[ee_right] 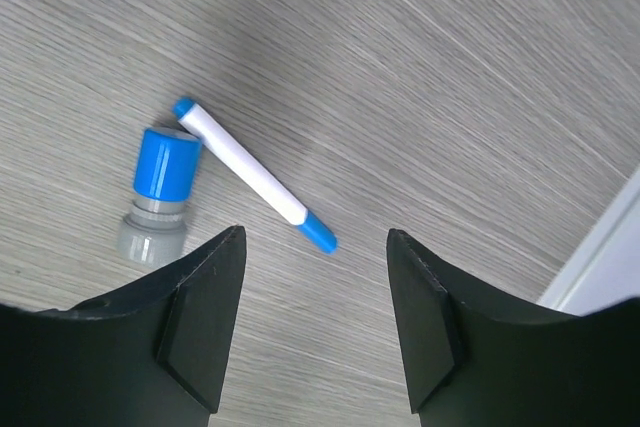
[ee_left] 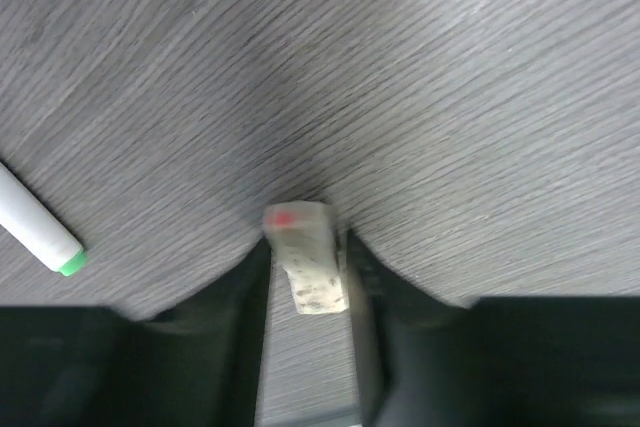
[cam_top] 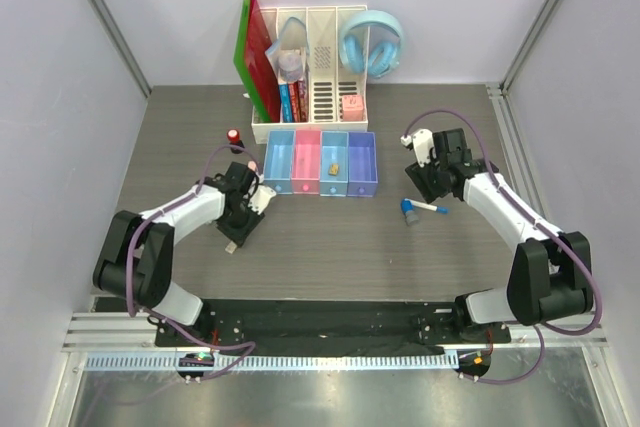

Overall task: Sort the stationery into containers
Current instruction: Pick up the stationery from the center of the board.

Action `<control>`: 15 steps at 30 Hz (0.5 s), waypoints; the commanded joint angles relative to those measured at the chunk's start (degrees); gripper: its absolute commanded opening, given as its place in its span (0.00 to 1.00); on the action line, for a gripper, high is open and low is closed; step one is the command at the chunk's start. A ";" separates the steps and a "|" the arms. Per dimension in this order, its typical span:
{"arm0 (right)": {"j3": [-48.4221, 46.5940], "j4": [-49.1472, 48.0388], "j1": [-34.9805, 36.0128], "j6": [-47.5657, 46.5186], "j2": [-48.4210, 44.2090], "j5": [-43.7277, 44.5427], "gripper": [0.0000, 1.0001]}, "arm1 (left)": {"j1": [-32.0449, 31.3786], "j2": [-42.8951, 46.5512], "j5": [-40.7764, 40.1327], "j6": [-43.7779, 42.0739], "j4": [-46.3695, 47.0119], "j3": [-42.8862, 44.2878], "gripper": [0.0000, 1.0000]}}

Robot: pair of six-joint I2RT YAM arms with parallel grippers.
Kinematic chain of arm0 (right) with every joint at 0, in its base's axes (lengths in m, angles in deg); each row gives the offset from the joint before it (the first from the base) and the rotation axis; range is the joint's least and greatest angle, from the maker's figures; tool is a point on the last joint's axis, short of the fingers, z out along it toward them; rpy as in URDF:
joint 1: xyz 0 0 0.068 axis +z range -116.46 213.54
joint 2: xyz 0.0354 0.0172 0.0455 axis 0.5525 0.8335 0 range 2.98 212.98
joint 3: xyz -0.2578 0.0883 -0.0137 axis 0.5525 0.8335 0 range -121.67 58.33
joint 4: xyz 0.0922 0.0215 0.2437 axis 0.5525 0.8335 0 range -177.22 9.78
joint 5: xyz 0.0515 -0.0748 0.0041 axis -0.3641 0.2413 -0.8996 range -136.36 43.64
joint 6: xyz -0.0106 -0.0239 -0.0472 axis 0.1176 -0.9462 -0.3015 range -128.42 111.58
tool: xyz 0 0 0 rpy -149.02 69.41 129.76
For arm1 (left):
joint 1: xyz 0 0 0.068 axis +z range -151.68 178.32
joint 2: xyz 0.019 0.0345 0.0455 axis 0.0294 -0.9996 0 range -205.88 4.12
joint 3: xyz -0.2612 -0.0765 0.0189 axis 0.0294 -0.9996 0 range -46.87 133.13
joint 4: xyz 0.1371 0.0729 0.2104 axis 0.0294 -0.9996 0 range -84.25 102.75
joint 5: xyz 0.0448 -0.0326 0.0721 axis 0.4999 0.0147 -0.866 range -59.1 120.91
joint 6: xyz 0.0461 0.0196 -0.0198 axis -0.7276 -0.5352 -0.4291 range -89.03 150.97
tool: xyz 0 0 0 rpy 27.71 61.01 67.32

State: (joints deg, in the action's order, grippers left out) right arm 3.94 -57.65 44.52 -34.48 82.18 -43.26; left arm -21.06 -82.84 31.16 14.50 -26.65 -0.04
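My left gripper (cam_top: 234,239) (ee_left: 307,265) is shut on a tan eraser (ee_left: 305,259) with a red mark, low over the table. A white marker with a green cap (ee_left: 38,231) lies to its left. My right gripper (cam_top: 421,185) (ee_right: 315,237) is open and empty above the table. A white marker with a blue cap (ee_right: 250,173) (cam_top: 430,207) and the grey-blue round piece (ee_right: 160,187) (cam_top: 409,212) lie just ahead of it. The row of four trays (cam_top: 280,183) stands at the middle back, with a tan eraser (cam_top: 333,164) in the third. The pink clip (cam_top: 251,165) and the black red-topped stamp (cam_top: 234,137) lie left of the trays.
A tall white file organizer (cam_top: 322,97) stands behind the trays with books, a red-green folder (cam_top: 252,52) and light blue headphones (cam_top: 371,44). Grey walls enclose the table on the left, back and right.
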 commanded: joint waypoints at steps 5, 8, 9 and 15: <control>2.88 2.34 -3.42 -8.90 -1.86 1.92 0.64 | 0.22 -3.92 1.07 -1.11 0.64 -0.60 0.00; 3.68 2.87 -5.27 -12.76 -0.80 0.95 0.64 | 0.22 -3.31 1.24 -1.11 0.02 -0.42 0.00; 4.11 2.96 -5.71 -13.65 -0.02 -0.27 0.64 | 0.22 -2.44 1.33 -1.20 -0.41 0.01 0.00; 4.47 4.45 -6.94 -19.37 2.10 -6.16 0.64 | 0.22 2.66 4.31 -0.50 -6.47 5.80 0.00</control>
State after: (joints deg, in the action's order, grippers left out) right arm 8.44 -54.55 37.73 -48.60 83.73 -45.17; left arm -21.10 -83.34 32.16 14.11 -28.92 1.29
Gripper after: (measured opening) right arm 0.641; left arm 0.083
